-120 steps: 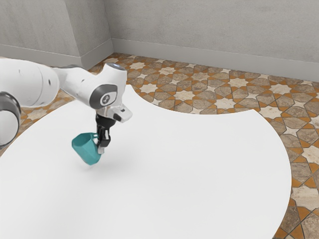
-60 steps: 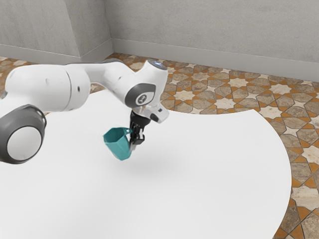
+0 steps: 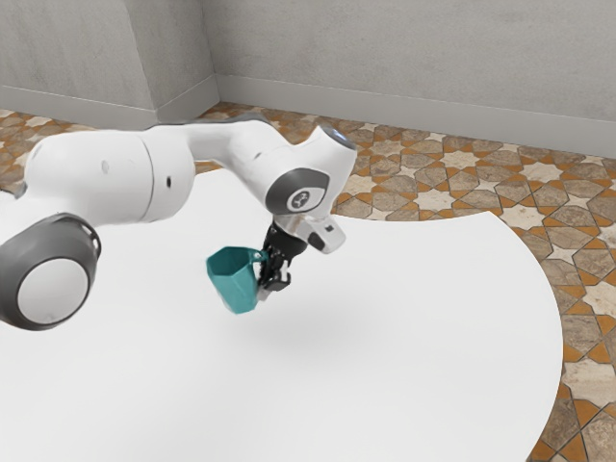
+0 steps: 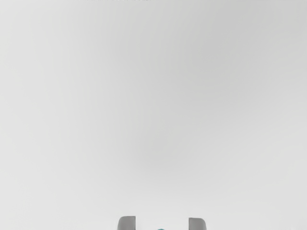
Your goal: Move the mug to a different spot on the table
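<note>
A teal faceted mug (image 3: 235,278) hangs tilted in the air above the white table (image 3: 385,346), a soft shadow under it. My black gripper (image 3: 269,276) is shut on the mug's rim and handle side, on the mug's right in the exterior view. The white arm reaches in from the exterior view's left. In the wrist view the two fingertips (image 4: 126,223) stand over bare white table (image 4: 153,105), with a sliver of the teal mug (image 4: 161,228) between them.
The table's curved far edge (image 3: 433,217) runs behind the arm, with patterned floor tiles (image 3: 452,178) beyond it. Grey walls stand at the back. Bare white tabletop spreads toward the exterior view's right and front.
My arm has carried the mug toward the exterior view's right, from the table's left part toward its middle, holding it off the surface the whole time.
</note>
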